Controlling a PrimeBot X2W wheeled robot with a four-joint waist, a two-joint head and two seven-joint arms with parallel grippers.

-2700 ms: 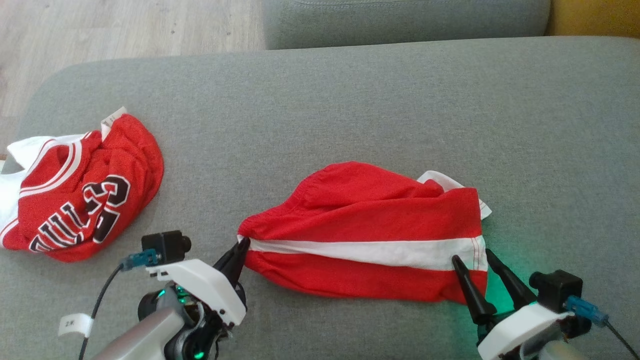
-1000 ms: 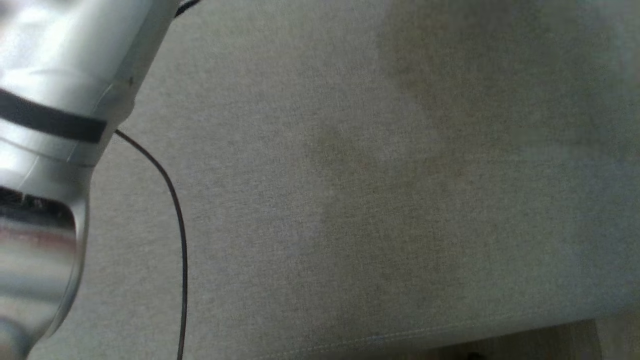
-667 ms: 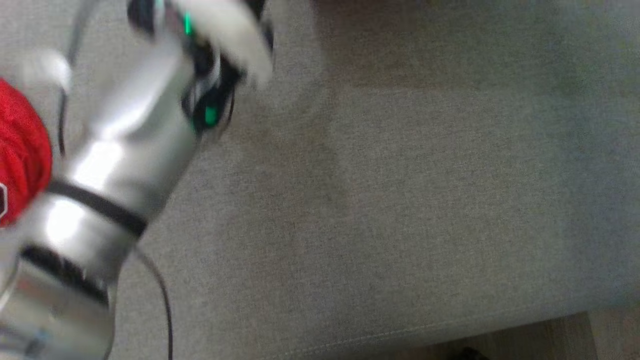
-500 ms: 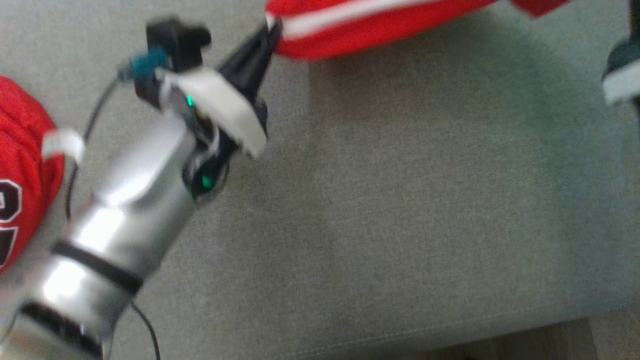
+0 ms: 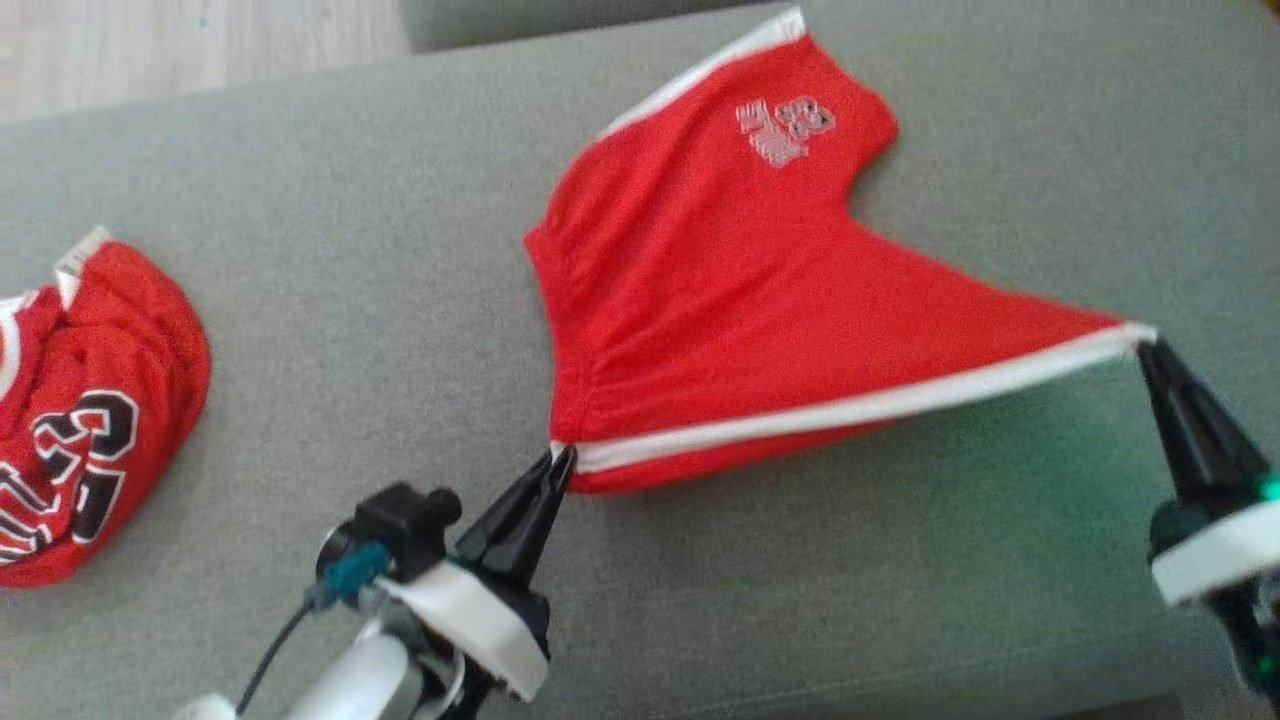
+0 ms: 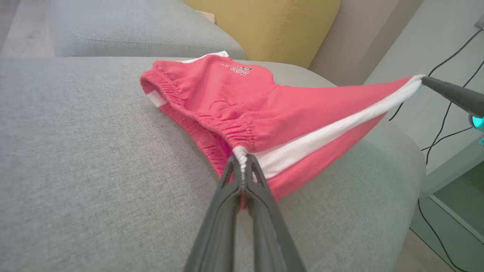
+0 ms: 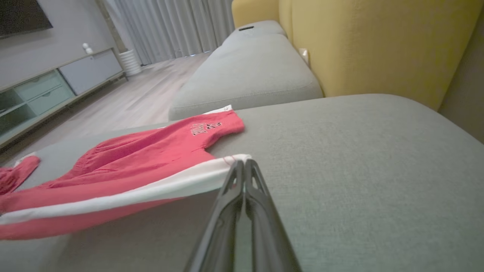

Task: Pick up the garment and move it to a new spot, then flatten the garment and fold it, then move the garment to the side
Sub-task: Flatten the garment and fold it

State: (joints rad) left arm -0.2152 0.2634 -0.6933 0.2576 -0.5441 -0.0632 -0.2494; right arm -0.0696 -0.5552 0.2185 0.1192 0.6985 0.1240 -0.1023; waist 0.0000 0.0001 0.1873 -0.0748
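Note:
The garment (image 5: 740, 280) is a pair of red shorts with a white side stripe and a small white logo, stretched out over the grey sofa cushion (image 5: 380, 250). My left gripper (image 5: 562, 462) is shut on the waistband end of the stripe (image 6: 242, 156). My right gripper (image 5: 1148, 345) is shut on the hem end of the stripe (image 7: 236, 160). The held edge hangs taut between the two grippers, just above the cushion. The far leg with the logo (image 7: 200, 128) lies flat on the cushion.
A second red garment (image 5: 90, 410) with black and white lettering lies crumpled at the cushion's left. A yellow backrest (image 7: 378, 45) rises behind the cushion on the right. Another grey seat (image 7: 249, 71) sits beyond. Wooden floor (image 5: 180, 40) shows at the far left.
The head camera swung down and back up. The shorts, earlier bunched near the front, are now lifted by one edge and spread farther back and to the right. The right gripper has closed on them.

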